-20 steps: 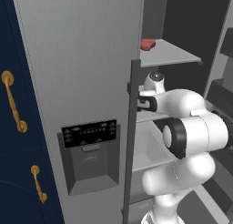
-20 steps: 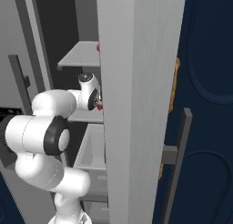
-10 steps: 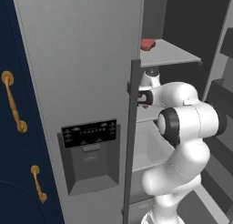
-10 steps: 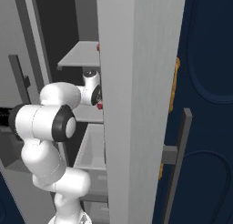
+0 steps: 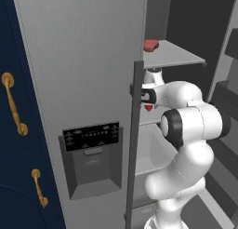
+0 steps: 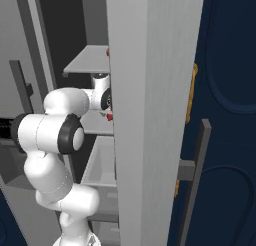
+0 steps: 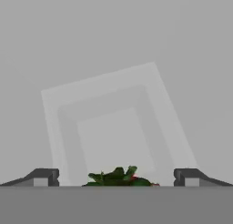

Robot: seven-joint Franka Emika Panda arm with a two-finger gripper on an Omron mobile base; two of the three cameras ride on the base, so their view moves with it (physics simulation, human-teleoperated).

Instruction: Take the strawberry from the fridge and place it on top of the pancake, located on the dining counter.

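Observation:
The fridge (image 5: 83,79) stands with its right door open, and my arm reaches in over a middle shelf. The strawberry (image 5: 148,108) is a tiny red berry just under my hand, also visible past the door edge in the right base view (image 6: 109,117). In the hand view its green leafy top (image 7: 119,176) lies between the two fingertips (image 7: 43,176). My gripper (image 7: 116,177) is open and straddles the berry without gripping it. The hand (image 5: 148,97) points down at the shelf. The pancake and the dining counter are out of view.
A larger, flatter red lump (image 5: 150,45) lies on the upper fridge shelf (image 5: 176,58). The closed fridge door with its dispenser panel (image 5: 90,137) stands left of the arm. Navy cabinets with gold handles (image 5: 13,109) flank the fridge. A drawer bin (image 5: 151,149) sits under the shelf.
The arm's elbow has swung up and toward the fridge. The hand has shifted slightly toward the door edge while staying over the strawberry. The jaws remain wide.

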